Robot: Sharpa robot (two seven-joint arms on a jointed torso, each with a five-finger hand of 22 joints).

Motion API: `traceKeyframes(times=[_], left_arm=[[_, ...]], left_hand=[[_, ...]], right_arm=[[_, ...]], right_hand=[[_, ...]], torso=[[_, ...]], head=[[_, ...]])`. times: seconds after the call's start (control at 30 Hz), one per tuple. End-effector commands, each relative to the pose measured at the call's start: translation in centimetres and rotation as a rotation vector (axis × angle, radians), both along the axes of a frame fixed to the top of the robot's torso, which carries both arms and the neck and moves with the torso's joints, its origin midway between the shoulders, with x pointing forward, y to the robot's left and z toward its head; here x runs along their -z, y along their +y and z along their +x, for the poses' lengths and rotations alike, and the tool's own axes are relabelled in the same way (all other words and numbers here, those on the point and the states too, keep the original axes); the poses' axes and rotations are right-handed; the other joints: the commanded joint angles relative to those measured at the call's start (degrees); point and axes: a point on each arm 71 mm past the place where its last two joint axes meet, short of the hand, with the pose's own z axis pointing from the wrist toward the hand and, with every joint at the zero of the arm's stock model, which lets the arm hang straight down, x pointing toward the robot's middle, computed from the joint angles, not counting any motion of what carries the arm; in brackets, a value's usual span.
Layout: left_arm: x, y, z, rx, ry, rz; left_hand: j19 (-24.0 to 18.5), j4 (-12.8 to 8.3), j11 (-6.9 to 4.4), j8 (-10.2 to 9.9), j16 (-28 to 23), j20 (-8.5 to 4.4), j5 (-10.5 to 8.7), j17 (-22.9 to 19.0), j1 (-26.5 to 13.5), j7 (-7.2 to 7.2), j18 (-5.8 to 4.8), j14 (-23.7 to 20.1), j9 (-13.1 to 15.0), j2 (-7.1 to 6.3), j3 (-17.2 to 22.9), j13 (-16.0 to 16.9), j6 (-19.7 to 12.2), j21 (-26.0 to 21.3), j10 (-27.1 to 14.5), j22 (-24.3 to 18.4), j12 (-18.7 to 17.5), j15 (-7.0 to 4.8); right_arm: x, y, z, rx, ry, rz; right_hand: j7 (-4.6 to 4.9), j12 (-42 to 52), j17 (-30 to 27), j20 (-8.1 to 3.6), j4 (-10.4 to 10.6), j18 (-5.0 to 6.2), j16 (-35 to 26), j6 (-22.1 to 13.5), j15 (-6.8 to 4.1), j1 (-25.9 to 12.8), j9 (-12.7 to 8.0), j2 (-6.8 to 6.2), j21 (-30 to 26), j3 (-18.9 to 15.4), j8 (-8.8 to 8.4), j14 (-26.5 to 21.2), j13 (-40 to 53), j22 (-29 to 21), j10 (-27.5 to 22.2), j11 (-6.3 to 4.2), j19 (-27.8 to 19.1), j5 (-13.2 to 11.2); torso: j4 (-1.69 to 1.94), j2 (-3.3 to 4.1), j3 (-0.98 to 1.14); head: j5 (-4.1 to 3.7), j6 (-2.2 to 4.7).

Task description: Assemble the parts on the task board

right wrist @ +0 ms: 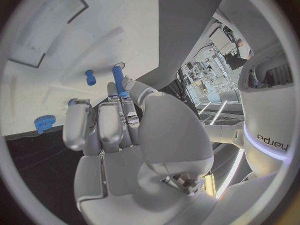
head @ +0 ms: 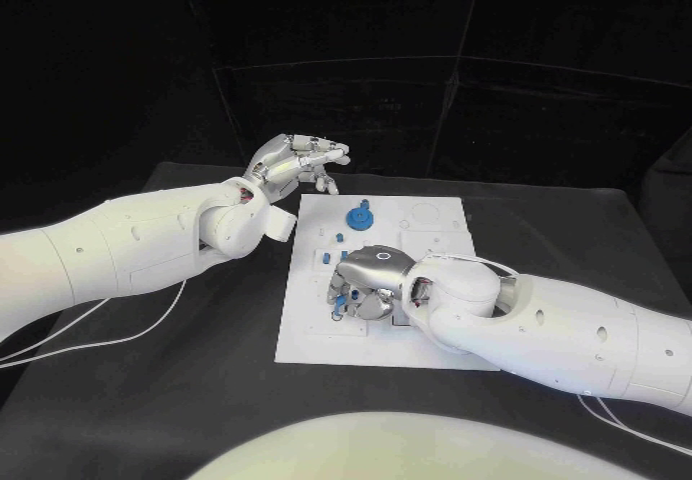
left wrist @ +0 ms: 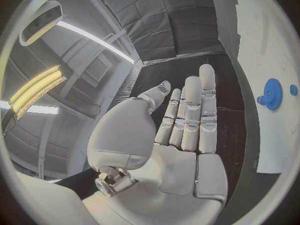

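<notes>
The white task board lies in the middle of the black table. A blue gear stands near its far edge, with a small blue piece just in front of it. My right hand reaches down onto the board's left middle. In the right wrist view its thumb and a finger pinch a long blue peg against the board. A short blue peg stands beside it, and the gear is further off. My left hand hovers past the board's far left corner, fingers straight and empty.
White cables trail across the table on the left, under my left arm. The left wrist view shows the gear and a small blue piece on the board. Black table surrounds the board.
</notes>
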Motion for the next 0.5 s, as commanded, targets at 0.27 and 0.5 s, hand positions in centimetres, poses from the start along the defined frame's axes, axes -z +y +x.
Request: traceKeyframes(times=[0.27, 0.5], left_arm=[[-0.18, -0.09, 0.01, 0.009, -0.004, -0.012], [-0.17, -0.06, 0.00, 0.009, -0.003, -0.012]], left_hand=[[0.4, -0.2, 0.02, -0.2, 0.1, -0.02, -0.14, -0.1, 0.5, 0.16, 0.78, -0.4, 0.0, 0.16, -0.2, -0.1, -0.1, -0.3, -0.3, -0.1, 0.2, -0.08], [0.4, -0.2, 0.02, -0.2, 0.1, -0.02, -0.14, -0.1, 0.5, 0.16, 0.78, -0.4, 0.0, 0.16, -0.2, -0.1, -0.1, -0.3, -0.3, -0.1, 0.2, -0.08]], right_arm=[[0.54, 0.11, -0.37, -0.015, 0.016, -0.028], [0.52, 0.10, -0.46, -0.014, 0.016, -0.023]], right_hand=[[0.34, -0.2, -0.1, 0.31, -0.1, -0.60, 0.1, 0.2, 0.18, 0.1, 0.0, 0.14, 0.0, 0.3, -0.15, 1.1, 0.1, -0.1, 1.2, -0.97, -0.3, 0.3], [0.34, -0.2, -0.1, 0.31, -0.1, -0.60, 0.1, 0.2, 0.18, 0.1, 0.0, 0.14, 0.0, 0.3, -0.15, 1.1, 0.1, -0.1, 1.2, -0.97, -0.3, 0.3]], torso=[[0.02, -0.02, -0.04], [-0.01, 0.00, -0.02]], head=[[0.07, -0.16], [0.15, -0.22]])
